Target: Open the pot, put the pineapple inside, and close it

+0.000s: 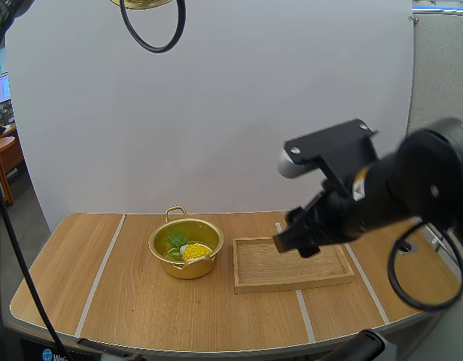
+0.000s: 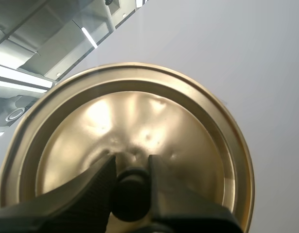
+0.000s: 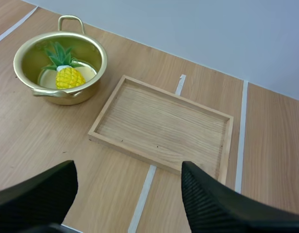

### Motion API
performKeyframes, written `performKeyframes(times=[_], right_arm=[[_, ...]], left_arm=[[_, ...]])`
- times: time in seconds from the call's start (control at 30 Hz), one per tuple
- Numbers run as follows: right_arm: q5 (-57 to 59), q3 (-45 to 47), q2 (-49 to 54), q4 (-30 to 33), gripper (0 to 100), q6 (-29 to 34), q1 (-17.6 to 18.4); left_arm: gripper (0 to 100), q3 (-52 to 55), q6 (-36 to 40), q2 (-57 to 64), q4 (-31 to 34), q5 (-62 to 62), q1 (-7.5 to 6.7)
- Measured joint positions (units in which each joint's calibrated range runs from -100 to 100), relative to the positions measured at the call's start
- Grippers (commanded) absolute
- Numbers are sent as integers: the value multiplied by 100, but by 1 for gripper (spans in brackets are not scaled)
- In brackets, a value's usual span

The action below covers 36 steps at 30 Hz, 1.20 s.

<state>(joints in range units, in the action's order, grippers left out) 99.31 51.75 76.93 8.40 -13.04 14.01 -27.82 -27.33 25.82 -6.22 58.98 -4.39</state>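
Lid [image 2: 139, 116] sits in left gripper [image 2: 131, 187], fingers pinched tight on its black knob [image 2: 131, 196], high above table [image 1: 141, 301]. Right gripper [image 3: 127, 167] gapes wide, grips nothing, hovers near wooden tray [image 3: 161, 121]. Pineapple [image 3: 67, 77] lies inside uncovered gold pot [image 3: 66, 98], beside tray, well apart from both grippers. Sticker [image 1: 54, 355] on table front reads "We", rest cut off.
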Motion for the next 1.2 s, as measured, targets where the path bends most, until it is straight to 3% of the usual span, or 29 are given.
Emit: performKeyframes(times=[0.4,0.47,0.57,0.6,1.2], right_arm=[[69,666,387,-346,100,0,-39],[69,666,440,-386,72,0,-39],[69,666,519,-548,7,-116,-39],[69,666,547,-614,0,-162,-39],[69,666,1457,-975,0,-365,-64]], left_arm=[[0,0,0,0,0,0,0],[0,0,0,0,0,0,0],[0,0,0,0,0,0,0],[0,0,0,0,0,0,0],[0,0,0,0,0,0,0]])
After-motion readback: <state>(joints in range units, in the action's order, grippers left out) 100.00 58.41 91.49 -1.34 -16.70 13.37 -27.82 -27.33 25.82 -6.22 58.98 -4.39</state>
